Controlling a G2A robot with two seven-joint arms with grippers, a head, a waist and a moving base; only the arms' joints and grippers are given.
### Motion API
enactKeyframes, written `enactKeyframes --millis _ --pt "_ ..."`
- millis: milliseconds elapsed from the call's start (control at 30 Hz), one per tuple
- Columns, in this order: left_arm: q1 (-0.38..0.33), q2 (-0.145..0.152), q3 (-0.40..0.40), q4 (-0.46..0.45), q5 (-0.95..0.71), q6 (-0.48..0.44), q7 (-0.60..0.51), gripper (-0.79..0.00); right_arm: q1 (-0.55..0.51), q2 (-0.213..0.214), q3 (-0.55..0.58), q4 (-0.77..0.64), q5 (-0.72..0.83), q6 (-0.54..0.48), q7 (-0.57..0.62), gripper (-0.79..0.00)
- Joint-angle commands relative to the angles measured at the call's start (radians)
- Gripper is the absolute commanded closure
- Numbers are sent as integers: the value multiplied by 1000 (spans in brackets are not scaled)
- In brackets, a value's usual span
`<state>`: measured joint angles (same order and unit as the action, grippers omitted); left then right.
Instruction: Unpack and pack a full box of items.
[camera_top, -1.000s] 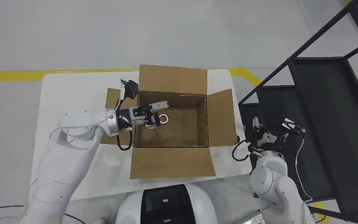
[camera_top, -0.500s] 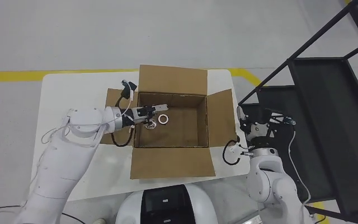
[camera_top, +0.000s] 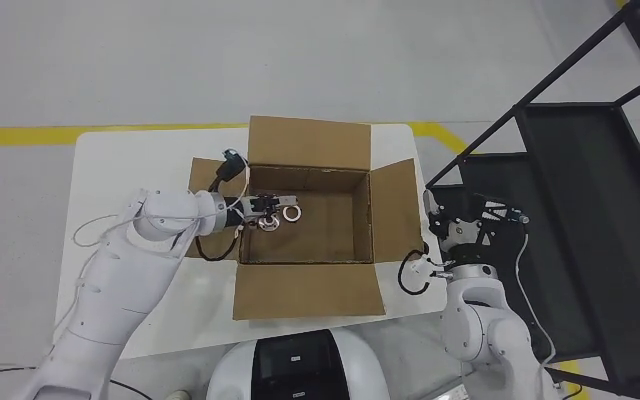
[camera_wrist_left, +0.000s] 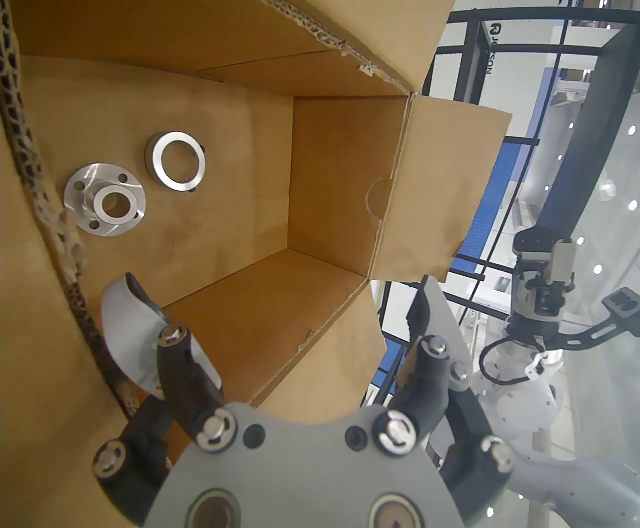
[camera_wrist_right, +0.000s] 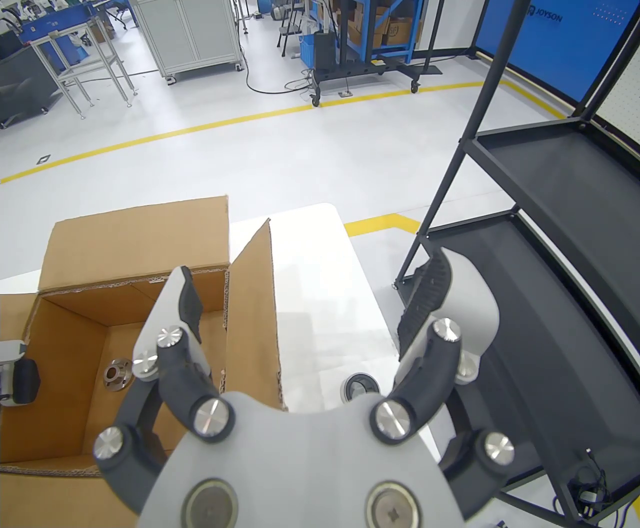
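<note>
In the cardboard box (camera_top: 308, 290) lie a metal flange (camera_wrist_left: 105, 199) and a shaft collar (camera_wrist_left: 175, 161). The left pincer (camera_wrist_left: 272, 300) and the right pincer (camera_wrist_right: 310, 272) are both spread.

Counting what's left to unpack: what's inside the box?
A flange and a ring lie side by side on the box floor. The open left hand hangs inside; floor beneath it is covered.
</note>
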<state>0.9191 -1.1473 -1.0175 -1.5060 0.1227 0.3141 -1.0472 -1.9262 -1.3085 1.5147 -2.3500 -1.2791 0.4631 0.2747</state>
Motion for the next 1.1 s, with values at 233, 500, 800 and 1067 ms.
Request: enactKeyframes --millis 233,500,800,1067 --pt "-64 -18 57 105 -5 -21 8 -785 0 0 0 0 0 0 0 -785" --pt "-79 -15 59 108 43 -7 25 -785 0 0 0 0 0 0 0 -785" --pt "-32 7 6 38 104 32 36 -785 0 0 0 0 0 0 0 -785" --pt "15 26 -43 -23 159 79 44 -785 0 0 0 0 0 0 0 -785"
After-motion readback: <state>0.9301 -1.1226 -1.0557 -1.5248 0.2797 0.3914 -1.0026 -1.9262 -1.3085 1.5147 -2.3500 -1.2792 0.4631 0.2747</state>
